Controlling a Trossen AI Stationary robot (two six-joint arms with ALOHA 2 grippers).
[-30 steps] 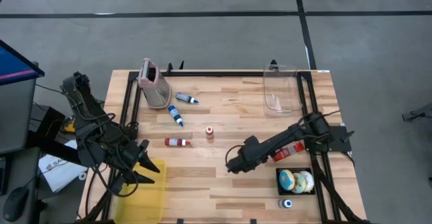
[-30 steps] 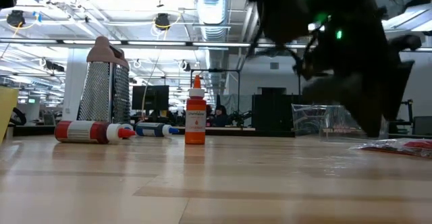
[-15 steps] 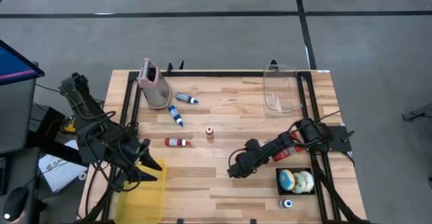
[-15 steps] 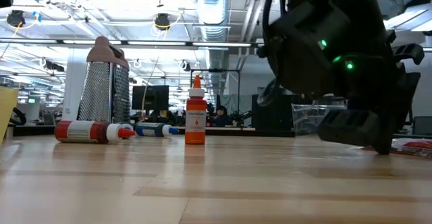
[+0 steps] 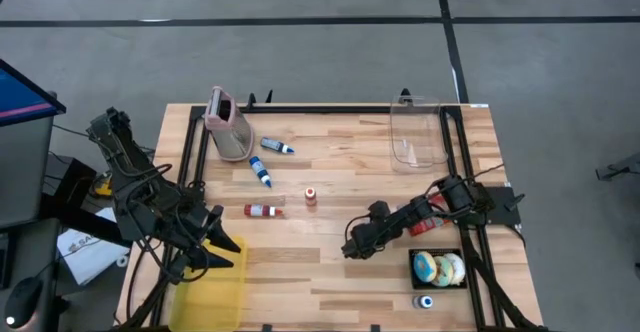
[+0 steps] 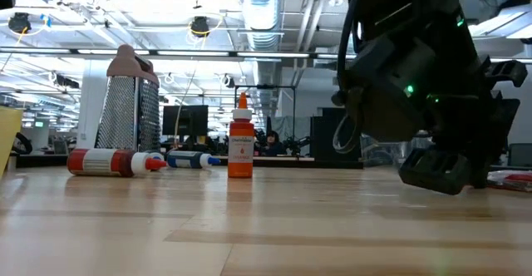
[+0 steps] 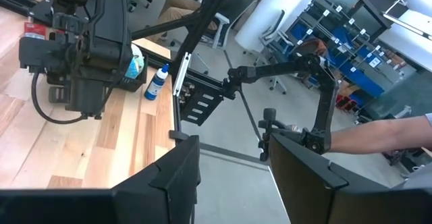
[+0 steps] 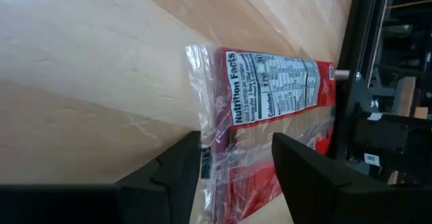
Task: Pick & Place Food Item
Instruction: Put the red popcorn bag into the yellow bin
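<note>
A red food packet (image 8: 270,96) in clear wrap, with a nutrition label, lies flat on the table near its right edge (image 5: 432,224) (image 6: 509,176). My right gripper (image 8: 236,143) (image 6: 440,172) is low over the table and points slanting down toward the right edge, open. One finger stands on each side of the packet's clear near end. In the high view my own arm covers it. My left gripper (image 7: 233,143) (image 5: 215,244) hangs open, holding nothing, over the table's left near corner, above a yellow bin (image 5: 212,282). My right gripper comes at the packet's clear end seam (image 8: 210,150) slanting down from the table's left, one finger low by the table and one above. The low finger (image 8: 182,166) overlaps the seam's edge. I cannot tell whether it touches. The packet lies flat.
A black tray of donuts (image 5: 437,268) and a small blue bottle (image 5: 425,301) sit just nearer than the packet. At the far right stands a clear container (image 5: 415,137). A grater (image 5: 228,124) and an orange bottle (image 5: 311,194) stand, and two blue bottles and a red bottle lie, left of centre.
My right gripper has sunk a little, to just over the table, and has drawn a little toward the table's right edge, closer to the packet. The packet has not moved.
</note>
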